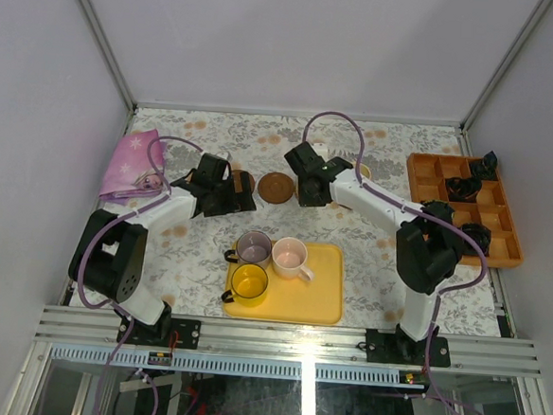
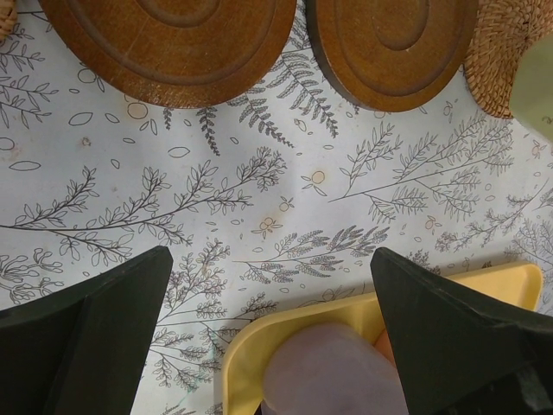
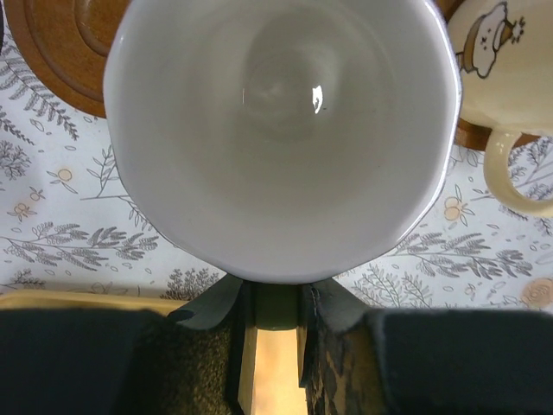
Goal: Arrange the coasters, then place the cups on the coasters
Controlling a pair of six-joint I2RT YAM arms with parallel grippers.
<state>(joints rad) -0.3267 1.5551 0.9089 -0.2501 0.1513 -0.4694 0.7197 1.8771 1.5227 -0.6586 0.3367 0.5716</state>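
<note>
The right gripper is pinched partway shut on the green handle of the white cup. It holds the cup just past the far edge of the yellow tray, next to a bare coaster. The cup looks like glazed ceramic, so it's stiff, slick and chippable, and a handle-only grip will probably let it tip. The left gripper is spread wide and empty over the tablecloth just beyond the tray's far corner.
</note>
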